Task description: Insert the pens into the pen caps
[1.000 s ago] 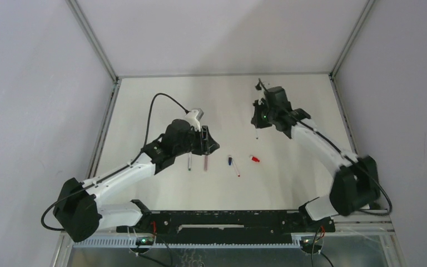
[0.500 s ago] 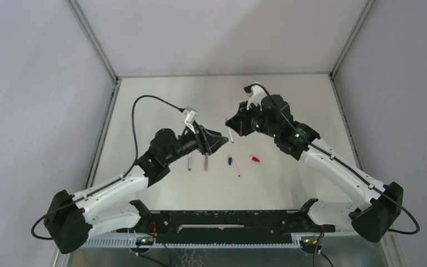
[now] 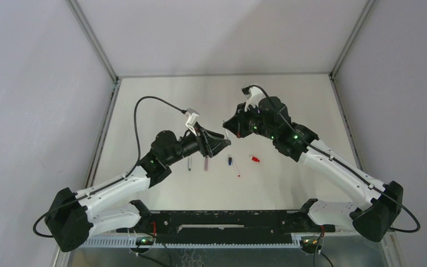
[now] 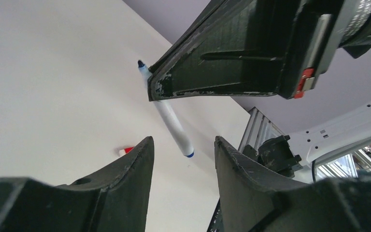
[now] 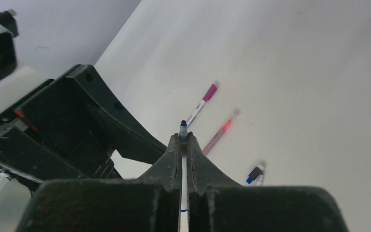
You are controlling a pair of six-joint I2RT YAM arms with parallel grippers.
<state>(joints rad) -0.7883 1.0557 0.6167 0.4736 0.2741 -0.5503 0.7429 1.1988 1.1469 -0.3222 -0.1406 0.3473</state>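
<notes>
My right gripper [image 3: 231,125] [image 5: 183,139] is shut on a white pen [image 4: 173,122] [image 5: 183,127], held in the air with its dark blue tip poking past the fingertips. My left gripper [image 3: 222,143] [image 4: 182,142] faces it from close by, open, with nothing between its fingers; the pen's tail end hangs just beyond its tips. On the table lie a white pen with a magenta cap [image 5: 202,104] [image 3: 189,162], a pinkish-red pen [image 5: 220,132] [image 3: 205,162], a blue cap [image 3: 230,160] [image 5: 255,174] beside a thin pen [image 3: 237,169], and a red cap [image 3: 254,159] [image 4: 127,151].
Metal frame rails [image 3: 103,130] edge the table [image 3: 289,100] left and right. A black rail [image 3: 228,219] with the arm bases runs along the near edge. The left arm's cable [image 3: 144,105] loops above the table.
The right arm has swung left and forward, bringing the held pen toward the left gripper. The left gripper has lifted and turned to face it. Things on the table have not moved.
</notes>
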